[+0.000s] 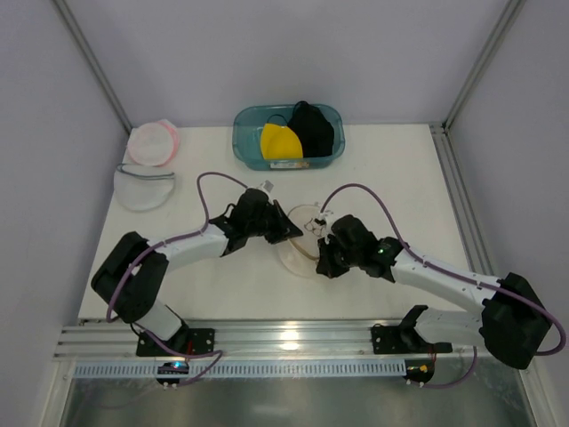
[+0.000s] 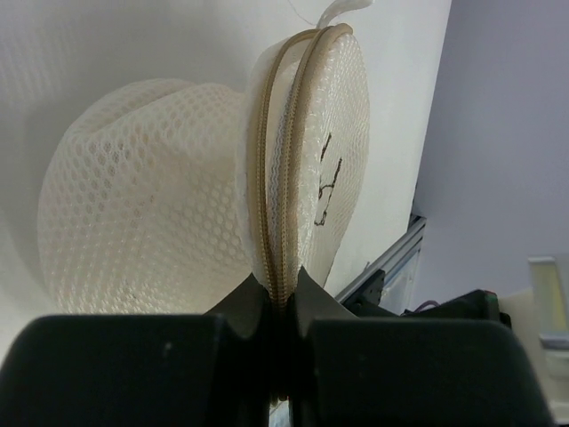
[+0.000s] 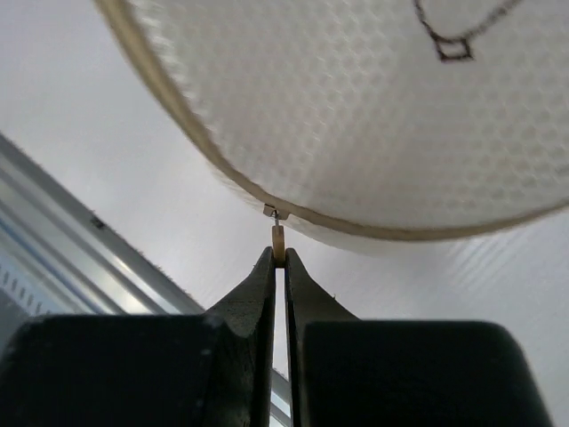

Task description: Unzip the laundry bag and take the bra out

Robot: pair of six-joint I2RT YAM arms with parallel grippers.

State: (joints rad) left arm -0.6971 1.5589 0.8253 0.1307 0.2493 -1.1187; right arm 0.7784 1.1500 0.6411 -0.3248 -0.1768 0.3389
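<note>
The laundry bag (image 1: 302,238), a round cream mesh pouch with a tan zipper rim, is held on edge between the two arms at the table's middle. My left gripper (image 2: 283,285) is shut on the bag's zipper rim (image 2: 276,178); in the top view it (image 1: 286,233) is at the bag's left side. My right gripper (image 3: 278,258) is shut on the small tan zipper pull (image 3: 278,237) hanging from the rim of the bag (image 3: 356,116); in the top view it (image 1: 322,242) is at the bag's right. The zipper looks closed. The bra is hidden.
A teal bin (image 1: 289,135) at the back holds a yellow cup garment (image 1: 278,140) and a black one (image 1: 313,126). A white-and-pink round pouch (image 1: 151,142) and a translucent grey-rimmed pouch (image 1: 144,187) lie at the back left. A metal rail (image 1: 284,338) runs along the near edge.
</note>
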